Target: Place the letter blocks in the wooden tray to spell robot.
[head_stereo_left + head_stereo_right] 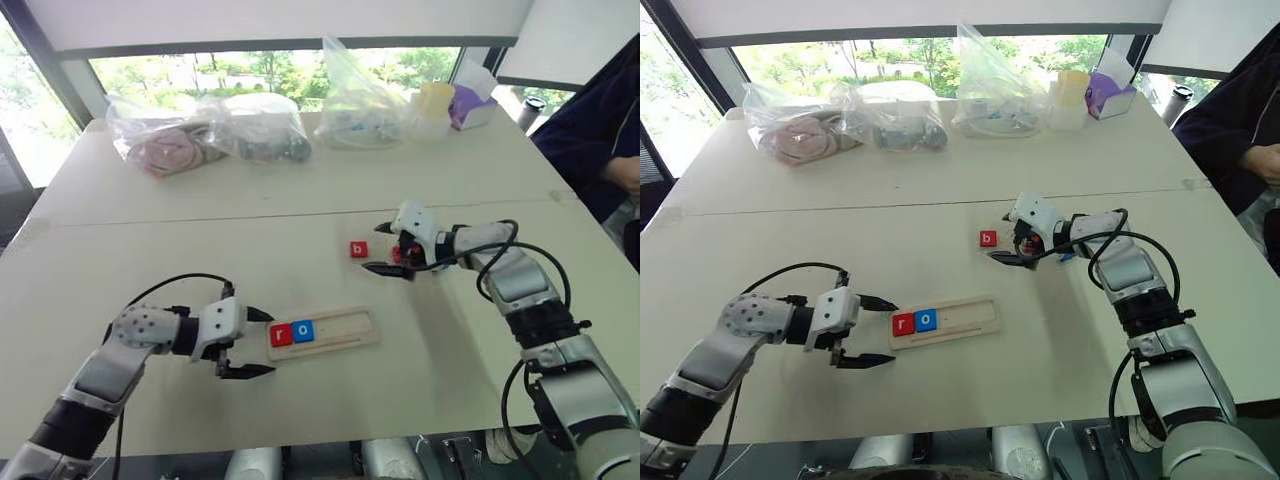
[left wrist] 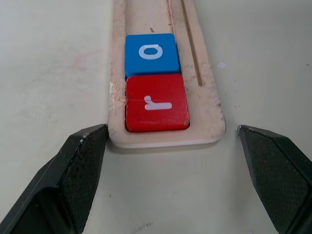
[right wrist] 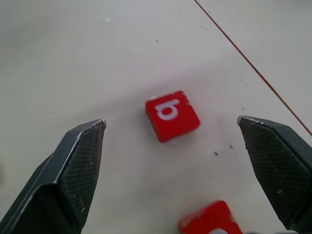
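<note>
Block b (image 3: 172, 115) lies flat on the table (image 1: 200, 250), apart from the wooden tray (image 1: 345, 328). My right pincer (image 3: 173, 146) gapes wide before it. Light, stiff, probably slick; I'd pinch opposite edges.

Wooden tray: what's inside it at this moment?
The wooden tray holds two blocks side by side at its left end: the red r block, then the blue o block. The remaining slot is bare; nothing covers it.

Pale raw-looking wooden tray (image 2: 214, 122); smooth, perhaps plastic letter blocks (image 2: 157, 102).
</note>
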{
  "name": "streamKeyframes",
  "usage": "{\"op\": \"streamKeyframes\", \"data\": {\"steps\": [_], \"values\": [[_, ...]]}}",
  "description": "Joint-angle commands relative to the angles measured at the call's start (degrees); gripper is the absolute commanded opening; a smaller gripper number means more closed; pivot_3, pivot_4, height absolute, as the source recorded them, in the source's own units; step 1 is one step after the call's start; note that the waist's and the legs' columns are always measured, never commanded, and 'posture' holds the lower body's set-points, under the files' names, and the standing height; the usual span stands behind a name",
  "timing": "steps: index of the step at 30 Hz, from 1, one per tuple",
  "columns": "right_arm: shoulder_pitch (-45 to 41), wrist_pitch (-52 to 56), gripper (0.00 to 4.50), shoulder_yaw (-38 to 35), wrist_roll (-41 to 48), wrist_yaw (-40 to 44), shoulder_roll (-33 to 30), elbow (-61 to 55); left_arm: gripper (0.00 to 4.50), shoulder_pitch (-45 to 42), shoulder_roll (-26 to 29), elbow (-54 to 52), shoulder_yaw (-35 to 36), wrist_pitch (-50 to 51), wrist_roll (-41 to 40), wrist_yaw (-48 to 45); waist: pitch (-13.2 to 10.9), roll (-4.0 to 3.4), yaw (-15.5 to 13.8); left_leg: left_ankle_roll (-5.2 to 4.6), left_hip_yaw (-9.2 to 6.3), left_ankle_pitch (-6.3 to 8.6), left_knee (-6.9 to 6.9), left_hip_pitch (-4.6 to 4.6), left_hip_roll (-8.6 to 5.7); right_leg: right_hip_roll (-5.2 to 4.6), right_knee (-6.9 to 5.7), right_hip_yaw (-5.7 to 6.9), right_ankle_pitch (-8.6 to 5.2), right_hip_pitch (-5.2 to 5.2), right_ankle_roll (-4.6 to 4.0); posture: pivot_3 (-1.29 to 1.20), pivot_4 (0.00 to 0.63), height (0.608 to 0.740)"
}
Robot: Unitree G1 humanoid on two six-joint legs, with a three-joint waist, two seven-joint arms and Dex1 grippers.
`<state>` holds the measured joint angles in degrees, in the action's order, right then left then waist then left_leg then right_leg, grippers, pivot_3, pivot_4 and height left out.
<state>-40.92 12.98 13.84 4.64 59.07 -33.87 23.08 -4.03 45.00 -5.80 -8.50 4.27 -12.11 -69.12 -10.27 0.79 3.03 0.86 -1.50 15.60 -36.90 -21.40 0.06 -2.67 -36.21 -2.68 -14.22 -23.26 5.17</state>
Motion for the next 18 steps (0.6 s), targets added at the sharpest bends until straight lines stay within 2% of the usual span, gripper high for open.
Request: {"op": "streamKeyframes", "data": {"steps": [1,6,12,18], "values": [[-3.5,0.6,4.5,-1.4,0.6,0.2,2.4,3.4,4.43,5.7,3.3,2.4,4.5,1.9,1.3,3.2,0.0,0.0,0.6,0.0,0.0,0.0,0.02,0.01,0.04,0.02,0.0,0.0,0.01,-0.03,-0.03,0.0,0.15,0.74],[-1.4,7.4,4.5,-3.9,2.4,-2.5,3.3,-3.6,4.43,10.0,3.7,-0.9,9.8,4.4,-2.0,6.6,0.0,-0.08,0.9,0.0,-0.02,0.0,0.12,-0.04,0.21,0.11,-0.06,0.0,0.02,-0.16,-0.16,0.0,0.15,0.74],[3.8,28.5,4.5,-10.1,3.9,-17.6,7.3,-21.0,4.43,14.3,2.6,-9.8,15.6,11.0,-7.4,10.6,-0.1,-0.09,0.6,0.02,-0.03,0.01,0.15,-0.12,0.23,0.07,-0.05,0.0,-0.01,-0.23,-0.21,0.0,0.15,0.74],[6.5,45.9,4.5,-13.3,1.5,-34.6,15.0,-34.7,4.43,12.8,1.0,-15.4,17.1,16.9,-11.3,14.1,-0.1,-0.1,-0.5,0.04,-0.03,0.0,0.12,-0.51,0.2,-0.02,-0.03,0.0,0.01,-0.57,-0.29,0.0,0.15,0.74]]}}
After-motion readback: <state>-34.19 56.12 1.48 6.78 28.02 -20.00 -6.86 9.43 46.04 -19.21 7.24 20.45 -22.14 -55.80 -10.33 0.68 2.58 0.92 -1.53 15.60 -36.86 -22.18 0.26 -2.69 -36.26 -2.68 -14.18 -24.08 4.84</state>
